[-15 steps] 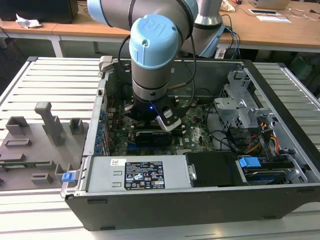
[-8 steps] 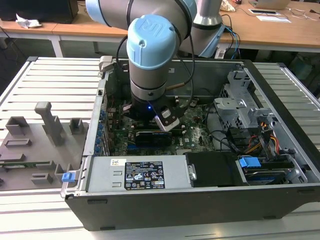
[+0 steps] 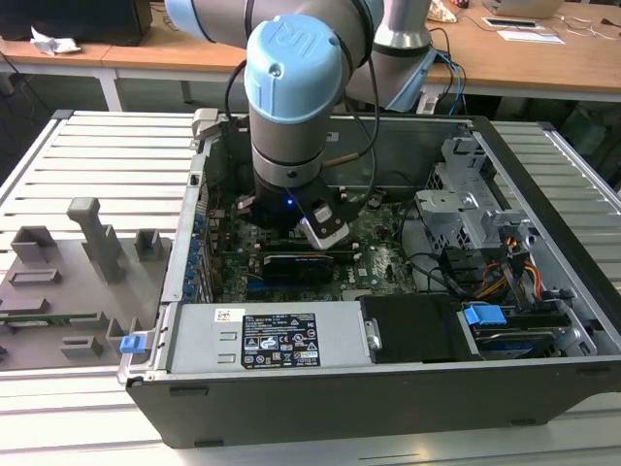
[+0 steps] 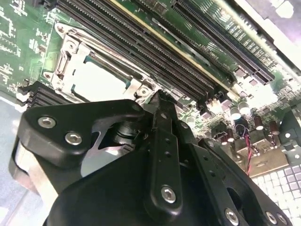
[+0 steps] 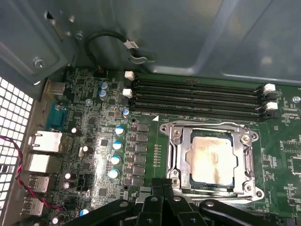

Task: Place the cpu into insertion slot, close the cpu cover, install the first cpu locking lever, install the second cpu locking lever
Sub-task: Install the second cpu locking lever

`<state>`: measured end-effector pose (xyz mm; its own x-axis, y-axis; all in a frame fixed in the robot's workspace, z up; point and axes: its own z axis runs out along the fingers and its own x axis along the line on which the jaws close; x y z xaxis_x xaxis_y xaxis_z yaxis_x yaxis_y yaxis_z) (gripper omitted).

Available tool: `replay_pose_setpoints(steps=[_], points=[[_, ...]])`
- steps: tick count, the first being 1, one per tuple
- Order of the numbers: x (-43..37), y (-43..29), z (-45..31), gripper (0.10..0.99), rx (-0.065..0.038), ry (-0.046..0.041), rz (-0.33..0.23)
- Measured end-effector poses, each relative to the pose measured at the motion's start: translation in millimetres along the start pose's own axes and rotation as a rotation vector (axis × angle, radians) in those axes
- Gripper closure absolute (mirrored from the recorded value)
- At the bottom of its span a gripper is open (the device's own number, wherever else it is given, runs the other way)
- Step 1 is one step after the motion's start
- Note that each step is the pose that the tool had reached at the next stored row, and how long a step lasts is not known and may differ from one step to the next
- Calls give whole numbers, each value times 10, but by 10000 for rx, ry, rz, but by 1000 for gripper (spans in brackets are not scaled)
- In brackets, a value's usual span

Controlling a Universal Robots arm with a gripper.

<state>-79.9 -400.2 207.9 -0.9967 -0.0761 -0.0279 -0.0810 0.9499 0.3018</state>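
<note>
- The tabletop (image 3: pixel 97 155), a slatted grey surface, is carrying an open computer case (image 3: pixel 543 165) in the exterior view, with a grey fixture tray (image 3: pixel 58 291) lying on the exterior view's left of the case.
- The arm (image 3: pixel 291 87), with its pale blue joint cap, is reaching down into the case over the green motherboard (image 3: pixel 378 257), hiding much of the board's middle.
- A grey power supply (image 3: pixel 272 340) is sitting along the near wall of the case, and a metal drive cage (image 3: pixel 466 204) is standing on the exterior view's right.
- In the first wrist view the motherboard (image 5: pixel 89 155) is showing black memory slots (image 5: pixel 197 99) running just beside the socket.
- The cpu cover (image 5: pixel 211 129) is lying down flat around the chip in the first wrist view, its silvery frame showing on all four sides; in the second wrist view the cpu cover (image 4: pixel 70 56) is appearing just beyond the black pincer body.
- The cpu (image 5: pixel 211 157) is sitting in the socket, its pale metal top showing through the cover's square opening; the cpu (image 4: pixel 101 84) is also showing in the second wrist view.
- The pincer (image 4: pixel 160 101) is hovering right at the socket's edge, its fingers (image 4: pixel 162 122) pressed together with no gap visible and nothing held between them; in the first wrist view the pincer (image 5: pixel 162 186) is sitting just beside the cover's frame, and contact cannot be told.
</note>
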Motion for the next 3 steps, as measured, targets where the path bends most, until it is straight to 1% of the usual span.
replay_pose_setpoints(steps=[3], points=[[-1, 7, -22, 980, -1, -2, 0]])
